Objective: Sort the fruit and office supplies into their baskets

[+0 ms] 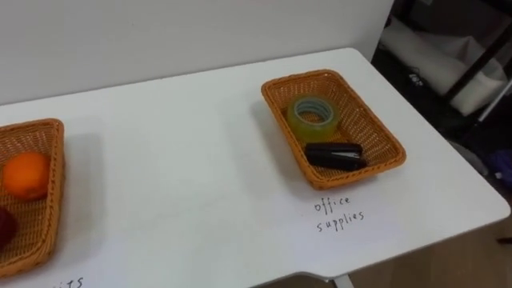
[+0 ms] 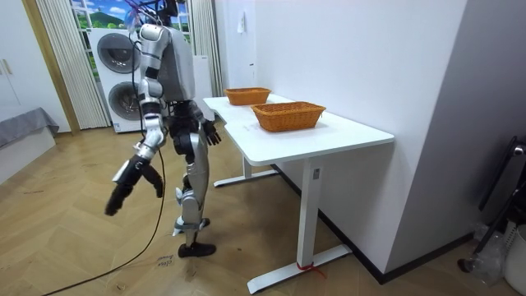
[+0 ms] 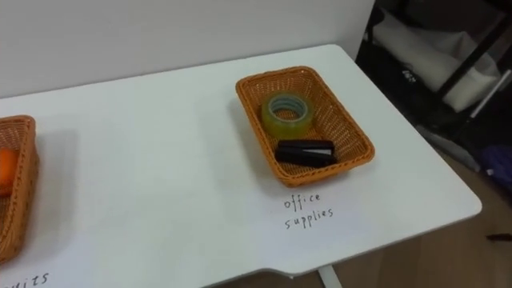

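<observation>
Robot stands on the wood floor beside the white surface [image 1: 176, 160], arms down. I read the right hand [image 2: 123, 193] as hanging low at lower left of the room view, fingers loose, empty. Left hand [image 2: 209, 131], by the surface edge, is splayed and empty. Tape roll [image 1: 298, 120] and black stapler [image 1: 334, 154] lie in the office basket [image 1: 304, 76], right of centre. Orange [image 1: 26, 176] sits in the fruit basket [image 1: 58, 184], far left.

place: somebody's home, laundry corner vibes | clues: stacked washing machines [image 2: 122, 99], long curtains [image 2: 53, 66], wood floor [image 2: 82, 247], grey bed edge [image 2: 25, 127] | white desk [image 2: 329, 131] against the wall
</observation>
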